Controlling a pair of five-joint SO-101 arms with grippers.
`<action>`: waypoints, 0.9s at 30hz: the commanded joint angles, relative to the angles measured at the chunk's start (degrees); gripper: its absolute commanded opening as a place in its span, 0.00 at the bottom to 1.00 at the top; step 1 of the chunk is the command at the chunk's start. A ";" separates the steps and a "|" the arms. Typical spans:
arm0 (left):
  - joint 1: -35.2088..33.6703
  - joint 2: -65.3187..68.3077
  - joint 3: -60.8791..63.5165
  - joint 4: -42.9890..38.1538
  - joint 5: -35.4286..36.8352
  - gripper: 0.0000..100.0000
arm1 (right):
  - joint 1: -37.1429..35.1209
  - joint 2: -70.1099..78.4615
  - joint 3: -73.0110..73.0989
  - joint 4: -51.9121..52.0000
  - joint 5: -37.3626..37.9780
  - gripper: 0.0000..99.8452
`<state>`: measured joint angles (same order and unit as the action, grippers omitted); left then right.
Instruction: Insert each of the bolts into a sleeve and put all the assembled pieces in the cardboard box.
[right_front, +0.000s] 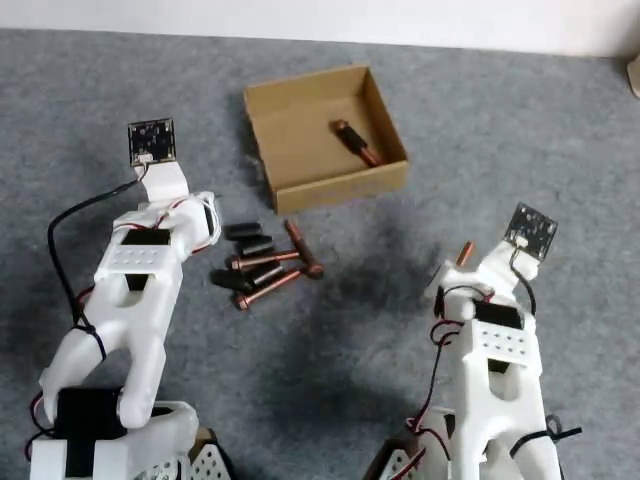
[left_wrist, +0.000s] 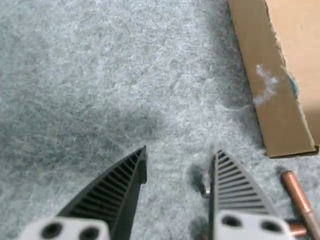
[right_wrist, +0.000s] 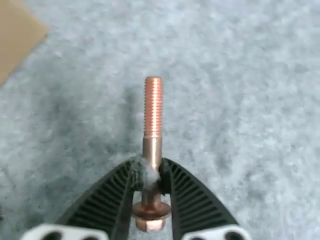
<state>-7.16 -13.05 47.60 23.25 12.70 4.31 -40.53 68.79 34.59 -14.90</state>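
grey carpet (right_front: 360, 340) all over, pale strip (right_front: 400, 15) at far edge. right gripper (right_wrist: 150, 167) clamps copper bolt (right_wrist: 153, 115) near its head. left gripper (left_wrist: 177, 160) spread, empty; loose bolts (right_front: 268, 287), black sleeves (right_front: 247, 232) just beside it, cardboard box (right_front: 340, 185) near ahead, assembled piece (right_front: 356, 143) inside.

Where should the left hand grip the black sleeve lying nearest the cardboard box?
Across its middle, from above. The sleeve lies flat, with bare carpet on the side facing the cardboard box, room for one finger of the open left hand; a second sleeve sits close on the other side, so that gap looks tight.
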 joint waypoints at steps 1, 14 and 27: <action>1.19 -0.31 -2.77 -0.18 -0.62 0.20 | -6.99 -1.27 -0.40 -1.45 14.51 0.00; 1.19 -0.31 -2.86 -0.18 -0.88 0.20 | -38.55 -1.19 1.19 1.27 89.32 0.00; 1.19 -0.31 -2.51 -1.49 -0.88 0.20 | -53.32 -1.19 1.01 1.71 73.41 0.01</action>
<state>-7.16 -13.05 47.60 23.08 12.70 -48.18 -40.53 70.64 36.00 64.40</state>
